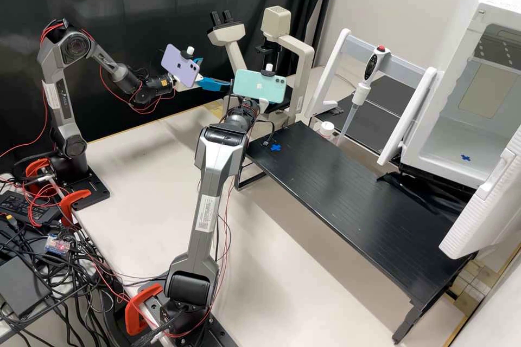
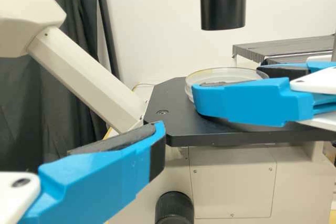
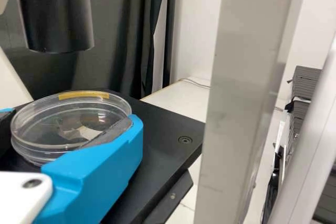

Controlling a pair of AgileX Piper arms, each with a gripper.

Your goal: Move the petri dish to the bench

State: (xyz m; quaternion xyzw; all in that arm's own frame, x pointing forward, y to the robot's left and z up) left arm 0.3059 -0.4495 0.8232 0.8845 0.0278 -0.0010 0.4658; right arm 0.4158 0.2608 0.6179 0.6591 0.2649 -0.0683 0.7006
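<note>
The right gripper [image 3: 71, 119] pinches the petri dish [image 3: 65, 129] by opposite sides on the microscope's [image 1: 305, 73] platform [image 2: 173, 100], likely to keep it level. Beside the microscope, the left gripper [image 1: 216, 72] is spread, perhaps leaving room for the lift.

High view: scope [image 1: 304, 81] at back ctr; riser [image 1: 336, 179] runs diag. from nr scope toward front rt, cross mark [image 1: 275, 147] on its back-L end. Incubator [image 1: 491, 2] behind riser, far rt; pipette [image 1: 358, 89] on rack [image 1: 404, 68] btwn scope & incubator. L arm [image 1: 59, 95] back L on worktop [image 1: 135, 146], R arm [image 1: 213, 190] nearer front. L wrist view: petri dish [image 2: 231, 73] at stage [image 2: 173, 95], tube [image 2: 223, 3] above.
</note>
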